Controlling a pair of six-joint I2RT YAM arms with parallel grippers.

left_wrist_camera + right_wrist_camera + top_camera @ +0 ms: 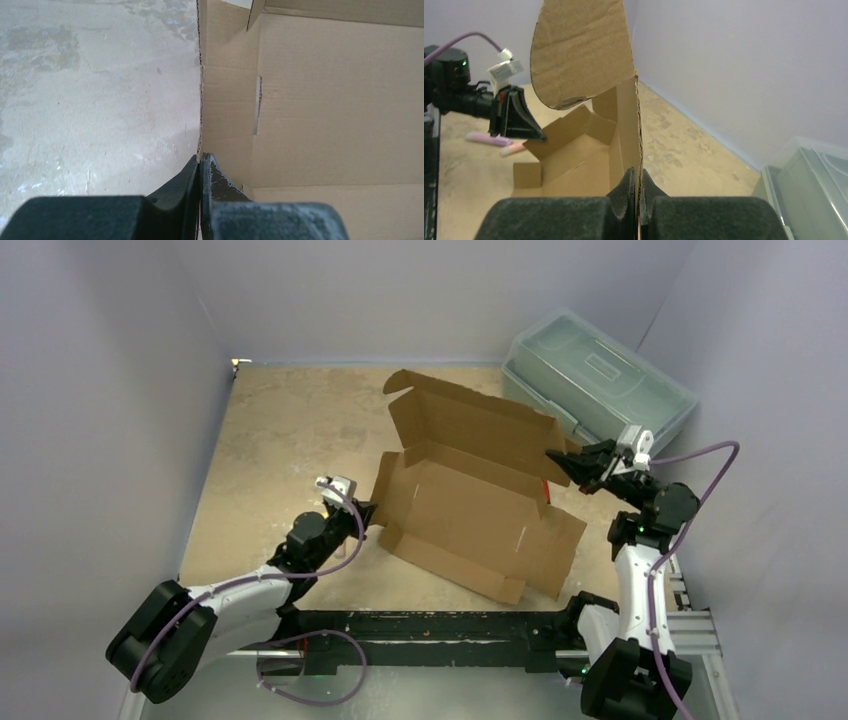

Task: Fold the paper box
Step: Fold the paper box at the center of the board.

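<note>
- Box: lay on table, half-open, rear panel raised.
- Left gripper: clamped on box's left edge.
- Right gripper: clamped on its right flap.
- Handling: probably light, stiff; hold by edges.

White links, black joints, purple cables, black left tool, black right tool, green light.

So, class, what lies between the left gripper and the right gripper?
The paper box fills that stretch; the left gripper and the right gripper each pinch an edge of it. The top external view shows this.
</note>
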